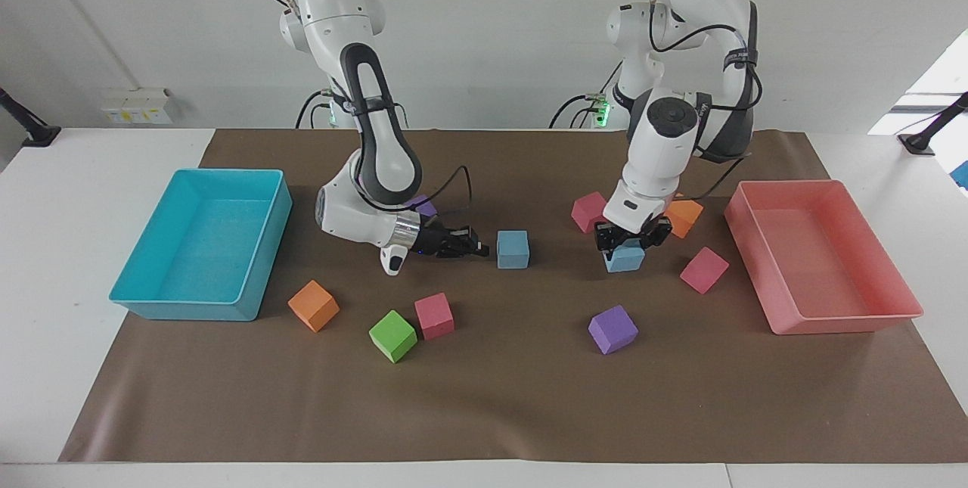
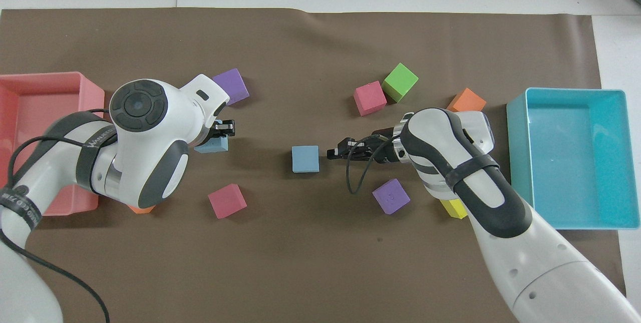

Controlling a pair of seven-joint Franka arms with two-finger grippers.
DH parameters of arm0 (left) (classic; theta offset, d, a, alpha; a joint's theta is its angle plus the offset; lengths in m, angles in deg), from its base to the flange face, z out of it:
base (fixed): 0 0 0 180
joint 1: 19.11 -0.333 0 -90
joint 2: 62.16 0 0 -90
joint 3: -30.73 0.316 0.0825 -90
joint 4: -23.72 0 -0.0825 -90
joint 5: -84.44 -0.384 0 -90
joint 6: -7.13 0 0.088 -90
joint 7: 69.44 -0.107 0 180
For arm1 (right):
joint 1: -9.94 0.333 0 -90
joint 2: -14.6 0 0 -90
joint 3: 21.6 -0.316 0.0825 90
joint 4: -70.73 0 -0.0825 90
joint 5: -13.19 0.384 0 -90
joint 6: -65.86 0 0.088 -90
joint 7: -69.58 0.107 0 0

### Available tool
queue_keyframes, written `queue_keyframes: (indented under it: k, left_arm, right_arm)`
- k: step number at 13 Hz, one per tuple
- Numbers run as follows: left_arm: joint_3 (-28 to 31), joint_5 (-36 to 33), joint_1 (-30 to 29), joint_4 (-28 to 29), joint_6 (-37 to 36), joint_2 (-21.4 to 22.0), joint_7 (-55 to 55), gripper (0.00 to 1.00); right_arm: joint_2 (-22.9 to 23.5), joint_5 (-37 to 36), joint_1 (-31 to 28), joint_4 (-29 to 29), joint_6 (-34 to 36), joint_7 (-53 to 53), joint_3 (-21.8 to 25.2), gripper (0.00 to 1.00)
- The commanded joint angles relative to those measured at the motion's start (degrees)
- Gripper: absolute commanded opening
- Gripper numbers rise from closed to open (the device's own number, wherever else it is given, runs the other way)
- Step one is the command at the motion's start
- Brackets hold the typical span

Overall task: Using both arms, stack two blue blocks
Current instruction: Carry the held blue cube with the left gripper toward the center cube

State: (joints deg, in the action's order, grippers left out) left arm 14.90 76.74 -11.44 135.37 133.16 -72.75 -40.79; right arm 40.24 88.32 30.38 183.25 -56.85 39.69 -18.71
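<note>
1. Two sky-blue cubes are my targets; I place everything from the middle blue block [image 1: 513, 249], which sits on the brown mat [image 1: 484, 397] near the table's centre.
2. My left gripper [image 1: 625, 240] has its fingers clamped on the second blue block [image 1: 625, 257], toward the left arm's end of the table from the middle blue block. That cube appears just clear of the mat.
3. My right gripper [image 1: 479, 248] lies low and level just beside the middle blue block, on the side toward the right arm's end. Its fingertips are pressed together and grip nothing; I cannot tell if they touch the cube.
4. A purple cube [image 1: 612, 329] rests farther from the robots than the middle blue block.
</note>
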Motion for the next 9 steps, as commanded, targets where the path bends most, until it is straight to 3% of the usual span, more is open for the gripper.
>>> queue_keyframes:
  k: [1,9]
  left_arm:
    - [0.9,-1.1,4.4,-2.2,-3.6,0.8,5.4,0.49]
    - [0.8,-0.6,13.8,-4.4,-2.2,0.0,14.7,0.47]
  right_arm:
    - [0.1,-1.0,0.1,0.0,-0.8,1.4,-0.1,0.0]
    - [0.1,-1.0,0.1,0.0,-0.9,1.6,0.0,0.0]
